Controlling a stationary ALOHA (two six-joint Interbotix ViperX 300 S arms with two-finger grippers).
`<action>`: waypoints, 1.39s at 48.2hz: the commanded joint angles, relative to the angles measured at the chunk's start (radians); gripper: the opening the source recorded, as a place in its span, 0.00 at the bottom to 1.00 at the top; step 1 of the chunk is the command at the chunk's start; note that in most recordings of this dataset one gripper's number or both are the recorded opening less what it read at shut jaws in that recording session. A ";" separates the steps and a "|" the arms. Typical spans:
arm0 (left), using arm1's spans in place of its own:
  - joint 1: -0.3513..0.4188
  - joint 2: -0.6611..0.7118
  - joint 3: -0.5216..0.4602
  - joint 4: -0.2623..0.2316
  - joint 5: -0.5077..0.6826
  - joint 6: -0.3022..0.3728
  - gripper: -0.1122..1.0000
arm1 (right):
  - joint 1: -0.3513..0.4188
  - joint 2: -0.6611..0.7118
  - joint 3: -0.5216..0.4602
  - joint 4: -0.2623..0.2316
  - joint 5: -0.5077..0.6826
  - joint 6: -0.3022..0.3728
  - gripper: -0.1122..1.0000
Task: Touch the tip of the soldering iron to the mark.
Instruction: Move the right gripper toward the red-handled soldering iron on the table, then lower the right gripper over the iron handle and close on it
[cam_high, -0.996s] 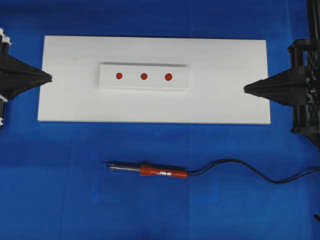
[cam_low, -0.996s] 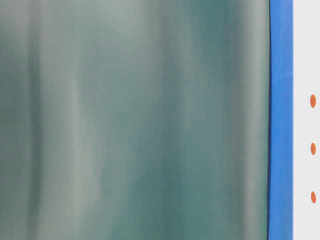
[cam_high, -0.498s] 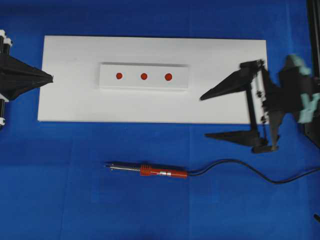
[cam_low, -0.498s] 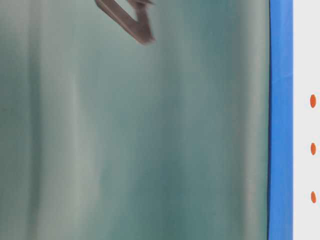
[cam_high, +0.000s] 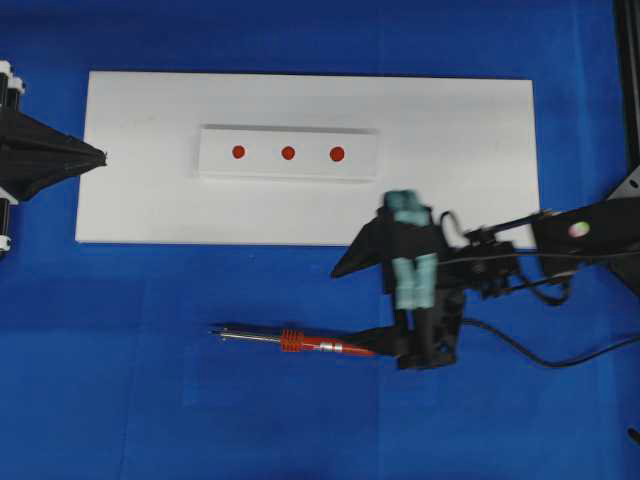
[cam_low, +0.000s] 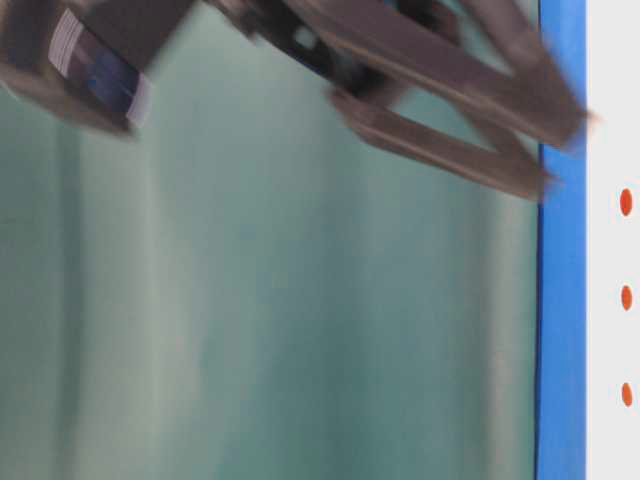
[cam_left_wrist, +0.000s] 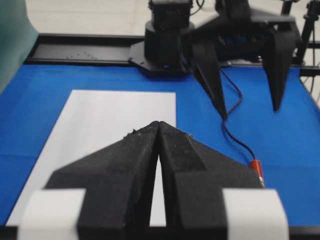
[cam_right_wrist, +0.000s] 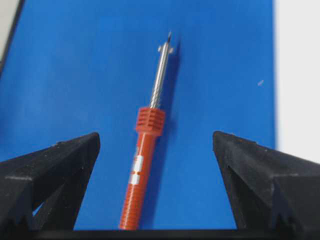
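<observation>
Soldering iron (cam_high: 300, 342) lies flat on the blue worktop (cam_high: 150, 400), lower centre of the overhead frame. Right end effector (cam_high: 362, 305) hangs spread wide over its orange handle, gripping nothing. Left end effector (cam_high: 100, 156) is closed.

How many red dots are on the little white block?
3. They sit in a row on the small white block: a left dot, a middle dot and a right dot. Nothing covers the block, so none look hidden.
</observation>
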 joint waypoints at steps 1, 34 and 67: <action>0.002 0.003 -0.009 0.002 -0.006 -0.002 0.10 | 0.015 0.052 -0.055 0.002 -0.002 0.026 0.88; 0.002 0.002 0.003 0.002 -0.006 0.000 0.10 | 0.044 0.339 -0.132 0.005 -0.097 0.137 0.87; 0.002 0.002 0.008 0.002 -0.006 0.000 0.10 | 0.038 0.380 -0.118 -0.005 -0.104 0.133 0.18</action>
